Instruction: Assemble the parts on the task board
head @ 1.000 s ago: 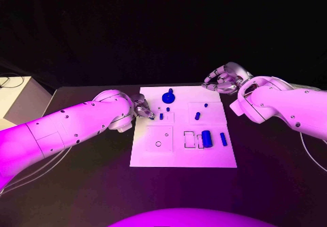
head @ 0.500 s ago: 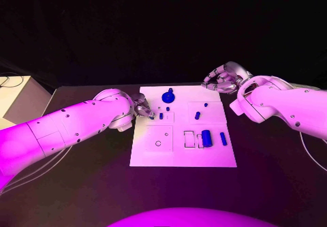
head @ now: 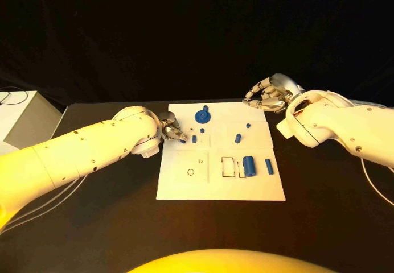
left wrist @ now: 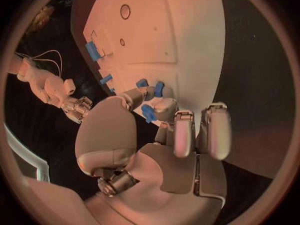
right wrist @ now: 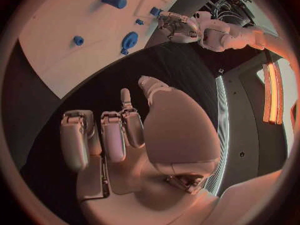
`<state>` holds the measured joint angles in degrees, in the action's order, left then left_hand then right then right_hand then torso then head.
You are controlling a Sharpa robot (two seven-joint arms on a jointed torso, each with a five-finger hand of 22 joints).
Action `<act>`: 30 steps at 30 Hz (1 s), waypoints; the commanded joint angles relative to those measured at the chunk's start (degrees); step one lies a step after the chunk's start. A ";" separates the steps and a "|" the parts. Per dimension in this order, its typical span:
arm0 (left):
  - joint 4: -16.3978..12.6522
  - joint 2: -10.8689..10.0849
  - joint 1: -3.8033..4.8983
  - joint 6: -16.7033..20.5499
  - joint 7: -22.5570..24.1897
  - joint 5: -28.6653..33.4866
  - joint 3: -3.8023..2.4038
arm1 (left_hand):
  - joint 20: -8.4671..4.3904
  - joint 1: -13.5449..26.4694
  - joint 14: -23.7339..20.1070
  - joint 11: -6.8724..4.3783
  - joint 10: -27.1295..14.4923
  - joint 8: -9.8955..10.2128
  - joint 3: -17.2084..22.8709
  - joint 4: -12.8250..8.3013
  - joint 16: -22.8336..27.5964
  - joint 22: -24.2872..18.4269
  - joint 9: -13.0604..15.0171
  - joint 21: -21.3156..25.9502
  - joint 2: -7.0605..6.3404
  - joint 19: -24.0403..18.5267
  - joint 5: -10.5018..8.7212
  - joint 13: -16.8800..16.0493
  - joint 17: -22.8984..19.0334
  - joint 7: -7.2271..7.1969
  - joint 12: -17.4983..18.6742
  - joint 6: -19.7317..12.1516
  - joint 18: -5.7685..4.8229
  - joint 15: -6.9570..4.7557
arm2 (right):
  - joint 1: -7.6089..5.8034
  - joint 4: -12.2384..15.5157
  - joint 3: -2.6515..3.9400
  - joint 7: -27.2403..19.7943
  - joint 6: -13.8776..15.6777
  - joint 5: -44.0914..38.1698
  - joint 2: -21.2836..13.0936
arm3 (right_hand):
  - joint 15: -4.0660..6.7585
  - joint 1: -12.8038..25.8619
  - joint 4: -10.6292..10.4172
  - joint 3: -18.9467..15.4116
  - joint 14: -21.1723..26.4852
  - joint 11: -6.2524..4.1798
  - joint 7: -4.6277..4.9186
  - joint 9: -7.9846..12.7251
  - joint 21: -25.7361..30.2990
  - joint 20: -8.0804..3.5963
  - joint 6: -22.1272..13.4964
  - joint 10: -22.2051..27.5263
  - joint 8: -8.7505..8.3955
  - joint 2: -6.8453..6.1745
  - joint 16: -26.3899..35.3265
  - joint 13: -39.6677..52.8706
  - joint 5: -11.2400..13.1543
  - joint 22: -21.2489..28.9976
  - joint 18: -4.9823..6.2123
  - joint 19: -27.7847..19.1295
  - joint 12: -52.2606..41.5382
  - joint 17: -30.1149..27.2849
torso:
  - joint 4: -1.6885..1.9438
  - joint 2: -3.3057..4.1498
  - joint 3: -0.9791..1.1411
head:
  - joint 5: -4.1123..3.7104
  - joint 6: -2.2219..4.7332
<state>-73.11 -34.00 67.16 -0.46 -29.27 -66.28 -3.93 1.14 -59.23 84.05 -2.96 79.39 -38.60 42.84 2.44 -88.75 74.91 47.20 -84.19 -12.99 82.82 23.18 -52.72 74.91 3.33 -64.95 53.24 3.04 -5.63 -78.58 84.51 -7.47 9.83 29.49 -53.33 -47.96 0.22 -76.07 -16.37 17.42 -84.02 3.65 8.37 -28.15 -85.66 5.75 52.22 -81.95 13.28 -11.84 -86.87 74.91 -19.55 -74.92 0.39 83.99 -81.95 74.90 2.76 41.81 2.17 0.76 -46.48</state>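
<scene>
A black tabletop (head: 98,227) carries the scene, its far edge meeting a dark backdrop. Midway along its far edge lies the white task board (head: 185,190), flat and squared to the robot, its long sides running away from the viewer. Bare black surface shows on every side of the board but the far one (widest toward the near edge). On the board lie several small blue parts, among them a round piece (head: 202,117) near the far edge and two short cylinders (head: 249,166) side by side on the right.
</scene>
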 commanded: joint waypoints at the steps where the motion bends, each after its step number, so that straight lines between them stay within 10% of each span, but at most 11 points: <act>1: -0.05 0.30 -0.57 -2.87 -0.33 0.49 0.41 | -0.48 0.63 5.45 -0.32 -0.06 0.22 -1.45 0.55 -0.22 4.59 0.97 0.11 0.09 0.02 -0.36 0.01 13.28 -2.88 0.22 3.49 -0.43 -0.37 | 0.02 0.16 0.01 -1.26 0.95 -0.32 -0.01 | 0.36 0.15 0.14 0.37 -4.16 -0.02 0.03 -0.12 0.00 -0.34 -0.52 0.14 0.17 -0.18 0.28 6.09 -0.45 -12.76 0.65 4.05 0.08 7.49 | 0.01 -0.01 0.02 | -0.03 0.01; 30: 0.24 -0.10 -0.57 -2.62 -0.38 0.02 0.29 | -0.55 1.68 5.49 -0.30 -0.34 0.86 -12.61 6.85 -0.34 4.63 0.11 0.31 0.01 0.07 -3.67 -0.36 13.45 -2.86 0.55 4.42 -0.43 -0.38 | 0.02 0.28 0.01 -1.64 1.52 0.02 -0.20 | 0.35 0.60 -0.11 0.24 -4.14 0.03 0.07 -0.21 0.19 -0.34 -0.58 0.19 0.18 -0.46 0.35 6.01 -0.09 -12.67 0.69 3.98 0.14 7.37 | -0.04 0.02 -0.02 | -0.09 0.04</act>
<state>-72.76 -34.07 66.88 -1.37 -29.28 -66.20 -3.79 0.93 -58.25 84.04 -3.68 79.02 -37.91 30.47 9.25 -88.75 74.91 47.39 -84.19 -12.91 83.03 19.74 -53.02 74.91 0.22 -64.73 57.65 3.04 -5.63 -78.58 84.67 -7.47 8.93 30.97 -53.15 -48.14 0.22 -75.85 -16.21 17.58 -84.02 3.66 8.54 -28.28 -85.66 5.75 52.04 -81.95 13.28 -12.07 -86.87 74.90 -19.86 -74.91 0.39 83.99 -81.95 74.90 2.75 41.82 2.14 0.71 -46.42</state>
